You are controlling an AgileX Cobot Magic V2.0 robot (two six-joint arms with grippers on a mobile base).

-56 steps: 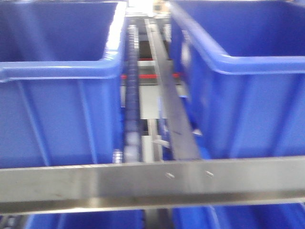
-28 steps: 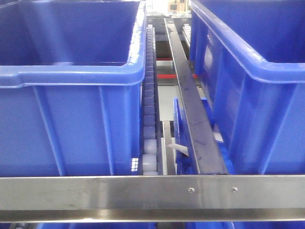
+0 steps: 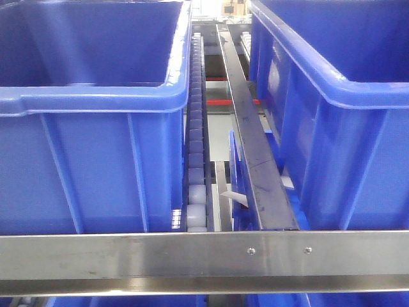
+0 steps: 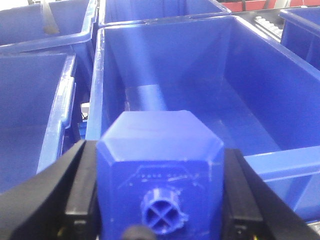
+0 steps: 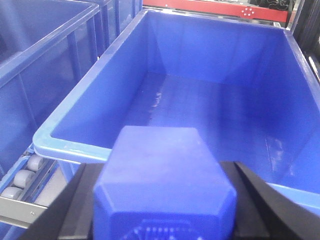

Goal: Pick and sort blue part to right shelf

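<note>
Blue part [image 4: 160, 150] clamped between the black fingers [image 4: 80, 192] of the left gripper [image 4: 160, 195], lower centre of the left wrist view. Second blue part [image 5: 160, 170] gripped the same way by the right gripper [image 5: 162, 205], low in the right wrist view.

Beyond the left one: open bin [image 4: 280, 161]. Beyond the right one: second bin [image 5: 70, 142], with its near rim partly hidden behind the part.

Front view: steel rail [image 3: 128, 252] along the bottom, roller track [image 3: 195, 147] running up the centre.

Judgement: placing step. Carry each part past the near rim and lower it inside the walls before opening. Work one arm at a time so neither part bounces out.
</note>
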